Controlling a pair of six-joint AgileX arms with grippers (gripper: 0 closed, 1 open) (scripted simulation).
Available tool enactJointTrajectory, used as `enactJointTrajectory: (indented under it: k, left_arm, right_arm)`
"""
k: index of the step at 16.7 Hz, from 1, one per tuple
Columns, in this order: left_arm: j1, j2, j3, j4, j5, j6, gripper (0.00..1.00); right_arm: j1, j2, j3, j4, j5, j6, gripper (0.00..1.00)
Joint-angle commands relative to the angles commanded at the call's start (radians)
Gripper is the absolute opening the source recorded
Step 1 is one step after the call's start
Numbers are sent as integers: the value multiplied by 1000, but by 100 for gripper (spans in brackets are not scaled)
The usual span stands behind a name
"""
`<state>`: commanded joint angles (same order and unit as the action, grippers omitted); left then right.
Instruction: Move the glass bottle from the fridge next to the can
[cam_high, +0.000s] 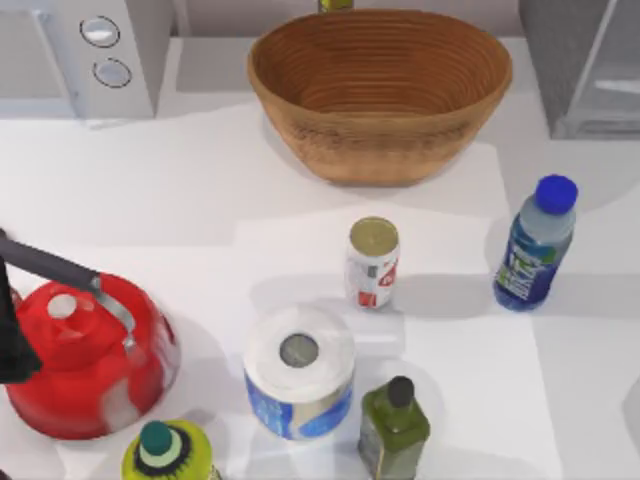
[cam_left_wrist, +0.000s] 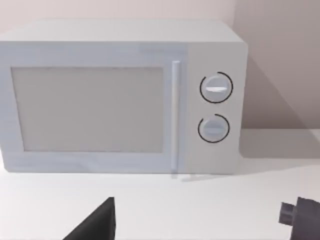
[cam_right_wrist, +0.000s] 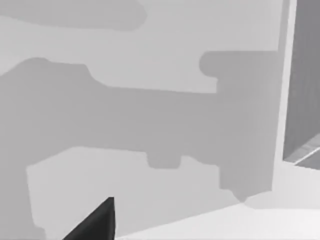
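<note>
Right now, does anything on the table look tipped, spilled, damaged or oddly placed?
Nothing stands out. The glass bottle stands upright on the table's right side, apart from the upright can. The kettle, paper roll and basket sit normally, nothing spilled.

No text, brand or number can be read anywhere. The glass bottle (cam_high: 535, 248) carries a blue label with green marks, and the can (cam_high: 373, 263) red-and-white print, both illegible.
</note>
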<state>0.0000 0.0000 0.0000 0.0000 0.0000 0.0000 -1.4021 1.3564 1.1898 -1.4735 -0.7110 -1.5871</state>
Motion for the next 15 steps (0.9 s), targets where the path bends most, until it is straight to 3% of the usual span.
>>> enactJointTrajectory:
  k: [4, 7, 15]
  left_arm:
    - [0, 0, 0, 0, 0, 0, 100]
    - [0, 0, 0, 0, 0, 0, 100]
    - [0, 0, 0, 0, 0, 0, 100]
  right_arm:
    - [-251, 287, 88, -5, -138, -283, 100]
    - [-370, 421, 130, -7, -205, -416, 100]
    - [-404, 461, 140, -6, -227, -456, 100]
